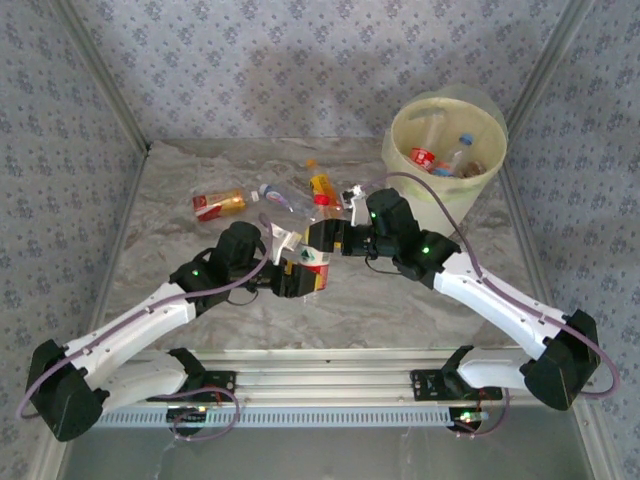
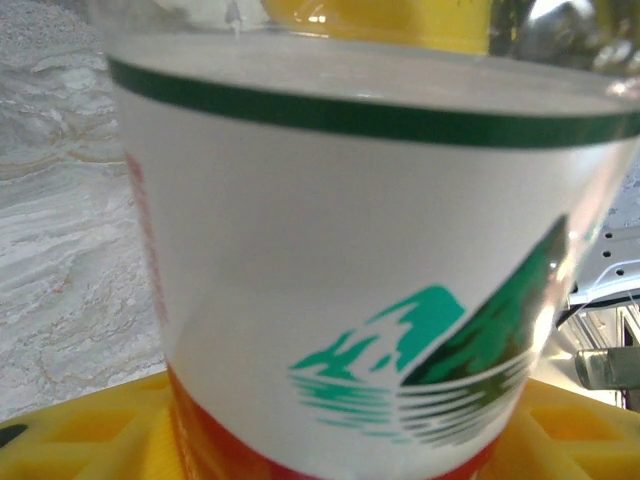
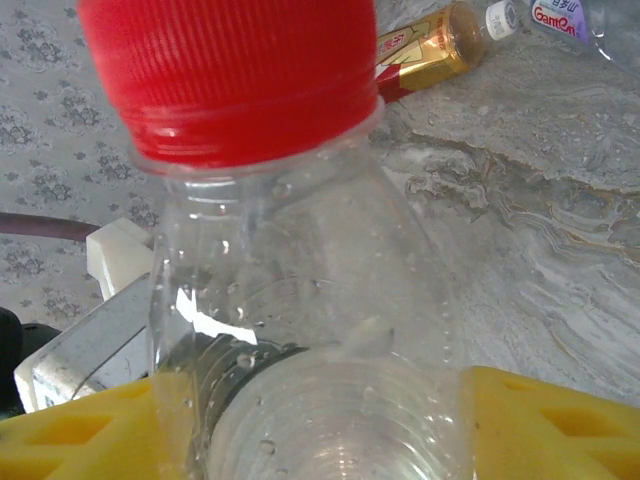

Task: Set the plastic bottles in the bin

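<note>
Light, thin, slick bottle (image 3: pixel 300 300): your right gripper (image 3: pixel 330 420) pinches its stiffer shoulder; left gripper (image 2: pixel 335 440) straddles the label (image 2: pixel 380 260), grip unclear.

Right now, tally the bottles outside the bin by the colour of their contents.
Clear: 2, the red-capped bottle and the clear bottle lying flat
Orange or amber: 2, the red-labelled amber bottle and the orange-capped bottle
Total: 4 that can be made out; the clutter beside the orange-capped bottle is too blurred to count.
</note>
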Tool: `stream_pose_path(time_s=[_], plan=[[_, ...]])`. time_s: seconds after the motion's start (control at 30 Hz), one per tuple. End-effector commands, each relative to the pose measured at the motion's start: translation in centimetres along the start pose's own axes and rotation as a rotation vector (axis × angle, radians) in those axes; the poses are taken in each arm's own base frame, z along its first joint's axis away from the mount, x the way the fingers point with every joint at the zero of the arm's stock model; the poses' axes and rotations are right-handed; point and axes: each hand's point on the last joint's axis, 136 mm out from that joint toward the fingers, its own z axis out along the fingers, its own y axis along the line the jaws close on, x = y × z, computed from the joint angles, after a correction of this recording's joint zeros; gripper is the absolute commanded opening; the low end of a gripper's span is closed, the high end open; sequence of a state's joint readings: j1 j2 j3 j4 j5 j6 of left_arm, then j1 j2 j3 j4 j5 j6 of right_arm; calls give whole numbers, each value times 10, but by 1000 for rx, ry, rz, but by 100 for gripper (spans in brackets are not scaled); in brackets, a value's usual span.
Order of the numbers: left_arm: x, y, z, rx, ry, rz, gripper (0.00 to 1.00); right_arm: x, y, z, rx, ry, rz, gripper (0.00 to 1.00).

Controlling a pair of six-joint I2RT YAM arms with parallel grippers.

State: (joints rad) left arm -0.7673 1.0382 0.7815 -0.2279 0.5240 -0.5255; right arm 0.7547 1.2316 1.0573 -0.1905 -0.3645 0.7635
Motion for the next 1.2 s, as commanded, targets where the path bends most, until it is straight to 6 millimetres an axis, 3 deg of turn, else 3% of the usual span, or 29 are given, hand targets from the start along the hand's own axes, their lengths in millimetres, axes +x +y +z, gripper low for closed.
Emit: stream_pose_path(time_s=[0.0, 0.17, 0.27, 0.37, 0.67, 0.97, 1.17], plan=[[-8, -15, 1, 54, -25, 33, 65, -5, 13, -2, -44, -9, -8, 68], [-12, -21, -1, 71, -47, 45, 70, -7, 13, -9, -33, -26, -19, 60], [-18, -28, -7, 85, -80, 54, 81, -10, 13, -18, -24, -44, -30, 59], [-26, -36, -17, 97, -124, 66, 99, -14, 13, -29, -7, -65, -44, 58], [-41, -63, -56, 148, -271, 144, 100, -46, 11, -96, 112, -197, -152, 58], [-45, -73, -82, 154, -373, 182, 100, -119, 25, -190, 322, -463, -305, 57], [-54, -77, -102, 140, -476, 196, 100, -163, 21, -233, 509, -610, -370, 56]])
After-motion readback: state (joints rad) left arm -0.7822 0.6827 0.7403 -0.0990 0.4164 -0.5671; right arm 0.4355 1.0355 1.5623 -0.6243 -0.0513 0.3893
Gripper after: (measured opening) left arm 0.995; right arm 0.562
